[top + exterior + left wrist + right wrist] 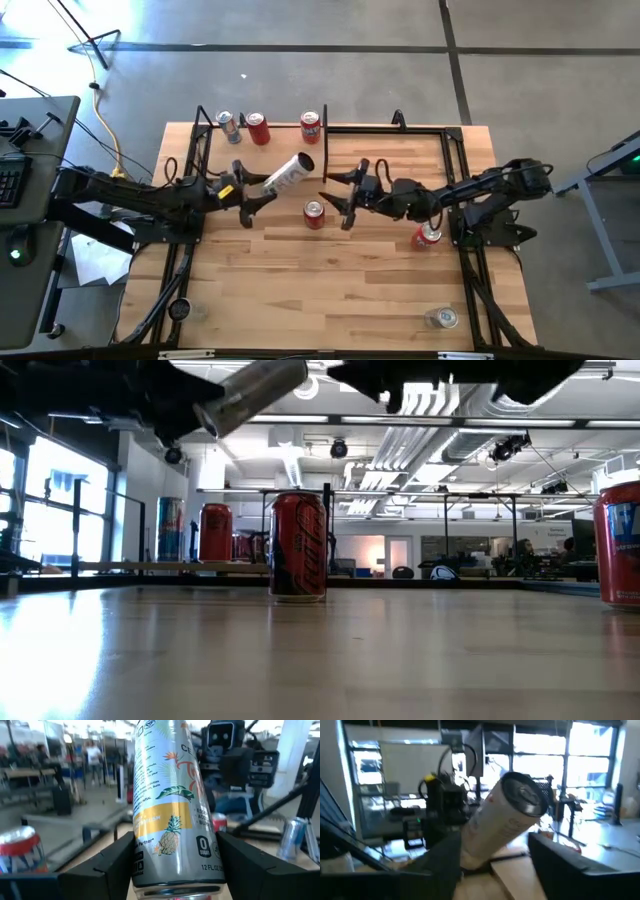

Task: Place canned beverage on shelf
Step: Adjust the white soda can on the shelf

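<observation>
A slim white can with a pineapple print (287, 172) hangs in the air over the table's middle, with my left gripper (252, 196) shut on it. My right gripper (330, 190) stands open just right of the can's free top end (522, 795), its fingers apart from it as seen from above. The shelf (283, 132), a pale board between black uprights, runs along the far edge. A blue-silver can (228, 124) and two red cans (258, 128) (311, 124) stand on it. My left gripper pinches the can's bottom end (145, 865) between its two fingers (107, 865), one on each side wall. The fingers come about level from the table's left and lie along the can. The can is lifted clear and is tilted, its top end higher than its bottom end, its top end pointing toward the far right.
A red can (314, 214) stands upright mid-table below the two grippers. Another red can (428, 236) stands beside the right arm. A silver can (441, 318) stands near the front right corner. Black frame rails run along the table's left and right sides.
</observation>
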Action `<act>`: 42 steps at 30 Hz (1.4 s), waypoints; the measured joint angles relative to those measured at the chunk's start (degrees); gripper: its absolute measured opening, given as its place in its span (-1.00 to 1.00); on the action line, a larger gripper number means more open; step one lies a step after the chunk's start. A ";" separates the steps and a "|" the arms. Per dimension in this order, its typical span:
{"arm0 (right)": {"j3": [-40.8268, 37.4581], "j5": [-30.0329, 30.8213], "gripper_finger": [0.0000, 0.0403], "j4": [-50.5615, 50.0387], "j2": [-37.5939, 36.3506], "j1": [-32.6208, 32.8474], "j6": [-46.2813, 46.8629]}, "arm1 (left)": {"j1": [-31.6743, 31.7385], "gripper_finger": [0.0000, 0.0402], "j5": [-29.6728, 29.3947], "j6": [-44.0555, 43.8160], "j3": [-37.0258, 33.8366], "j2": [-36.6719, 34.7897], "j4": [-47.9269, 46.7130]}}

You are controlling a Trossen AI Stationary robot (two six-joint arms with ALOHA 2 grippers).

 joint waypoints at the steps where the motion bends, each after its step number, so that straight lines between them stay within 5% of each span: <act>1: 1.09 -0.59 0.16 0.37 0.70 0.00 -0.22 | -0.57 0.16 -0.54 1.07 0.00 0.00 1.23; 5: 5.35 -1.72 0.45 4.89 4.03 0.00 -2.51 | -2.03 0.16 -0.91 3.95 0.00 -0.02 4.75; 11: 13.00 -4.71 0.51 6.98 10.29 -1.18 -1.43 | -3.47 0.16 -0.83 6.78 0.00 -0.02 8.55; 18: 19.73 -5.38 0.51 6.88 14.79 -2.65 0.29 | -4.56 0.16 -0.51 8.45 0.15 0.01 10.02; 30: 20.34 -7.64 0.51 9.08 14.70 -3.37 2.06 | -4.60 0.16 -1.69 8.48 0.11 2.34 10.62; 38: 20.34 -9.27 0.21 9.42 14.68 -4.84 2.69 | -4.53 0.16 -2.55 8.80 0.11 5.54 14.09; 42: 20.28 -11.35 0.21 8.31 14.65 -5.99 2.62 | -4.49 0.21 -3.26 8.75 0.11 5.90 12.58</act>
